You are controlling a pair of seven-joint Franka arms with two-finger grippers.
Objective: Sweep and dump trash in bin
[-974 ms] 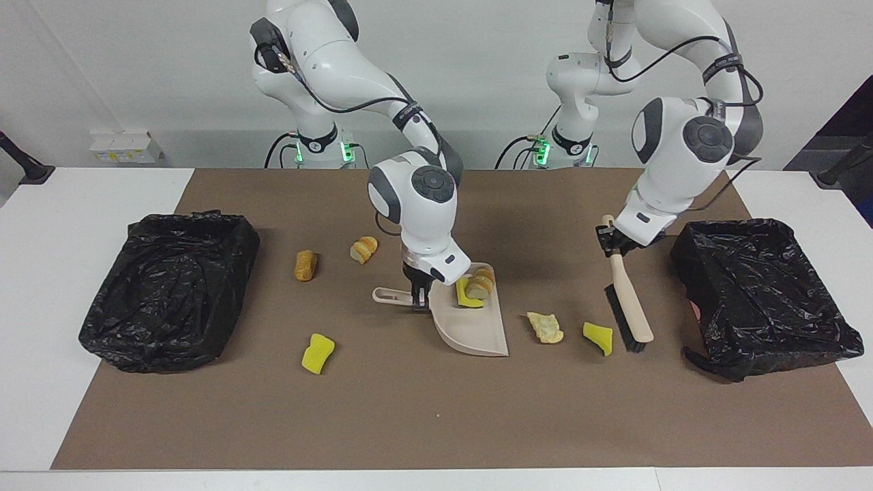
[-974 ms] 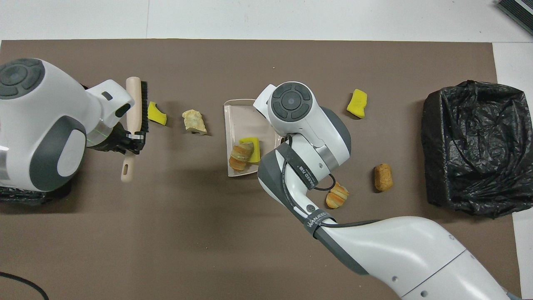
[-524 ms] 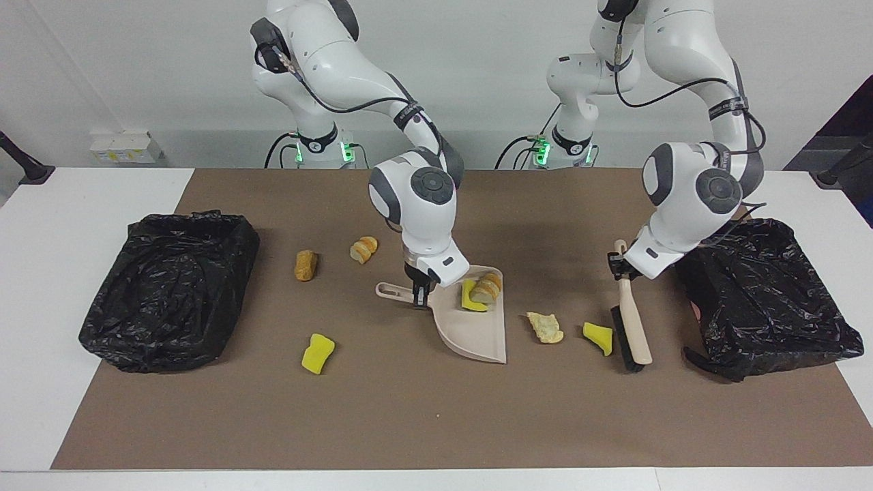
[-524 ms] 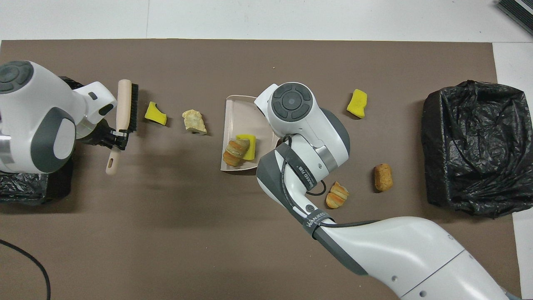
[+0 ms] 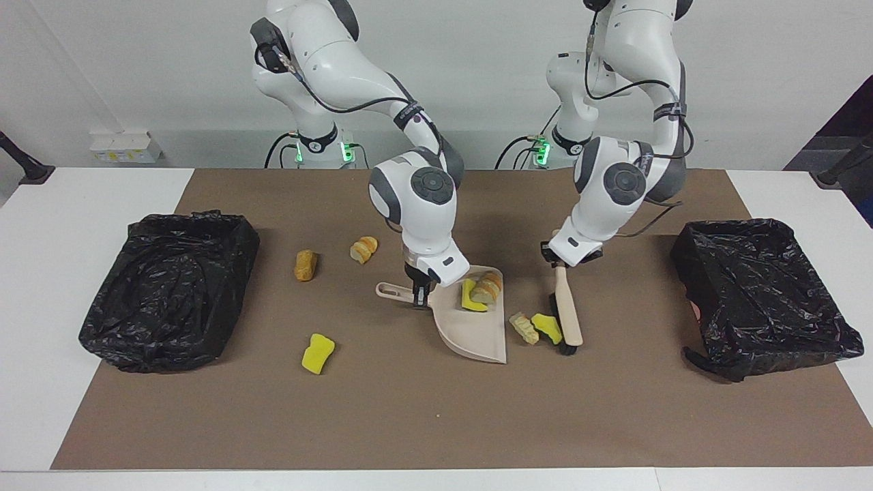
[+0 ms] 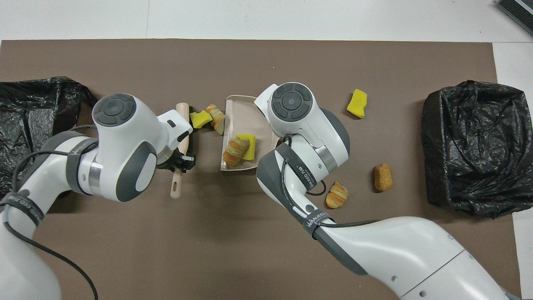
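Left gripper [image 5: 560,262] clamped on the brush [image 5: 566,312] handle, bristles touching a yellow wedge [image 5: 547,327] and beige scrap [image 5: 523,328] just beside the dustpan [image 5: 477,331] mouth. Right gripper [image 5: 418,290] gripping the dustpan handle; sponge [image 5: 469,296] and roll [image 5: 487,286] inside. Three more bits [image 5: 318,352] loose on brown mat [image 5: 423,416], toward the right arm's end. Black-lined bins [image 5: 167,290] at both table ends.
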